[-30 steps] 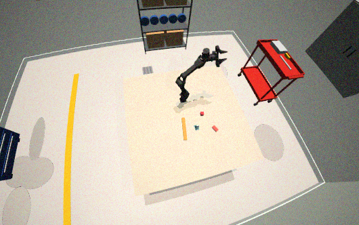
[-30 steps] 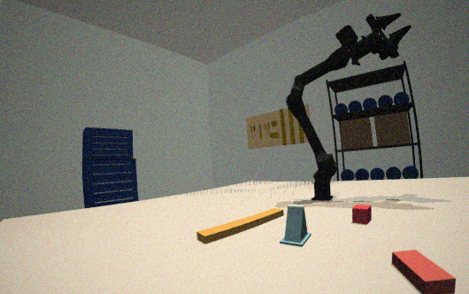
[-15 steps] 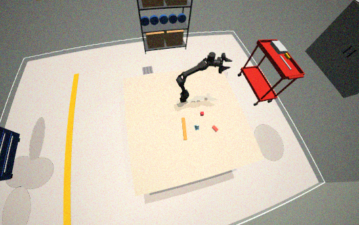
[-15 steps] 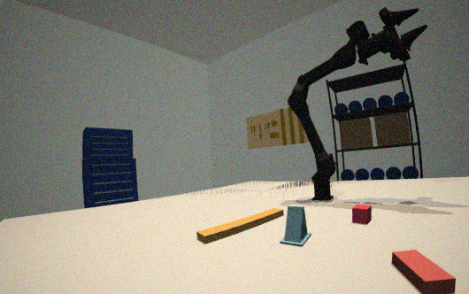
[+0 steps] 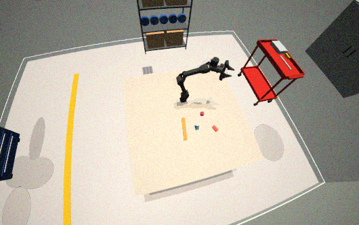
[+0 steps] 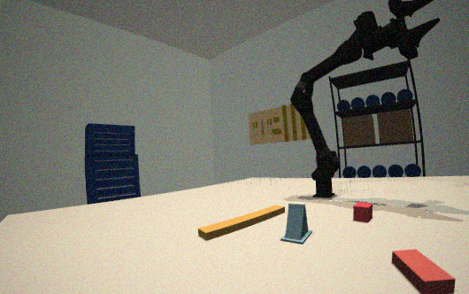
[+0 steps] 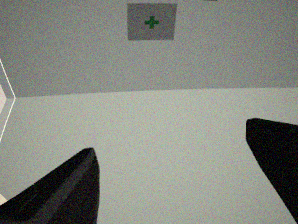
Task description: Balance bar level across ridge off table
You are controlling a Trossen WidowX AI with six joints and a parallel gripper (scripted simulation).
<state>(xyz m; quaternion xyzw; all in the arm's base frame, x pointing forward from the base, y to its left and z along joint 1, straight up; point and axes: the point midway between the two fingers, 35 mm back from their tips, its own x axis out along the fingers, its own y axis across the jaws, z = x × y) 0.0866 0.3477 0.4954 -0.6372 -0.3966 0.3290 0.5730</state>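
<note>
The black arm [image 5: 196, 71] [image 6: 329, 64] stands upright from its base, bends at the elbow, and reaches high and outward to one side. The gripper [image 5: 233, 72] [image 6: 435, 10] [image 7: 173, 144] is at the raised end. Its two dark fingers are apart, and they hold nothing between them.
</note>
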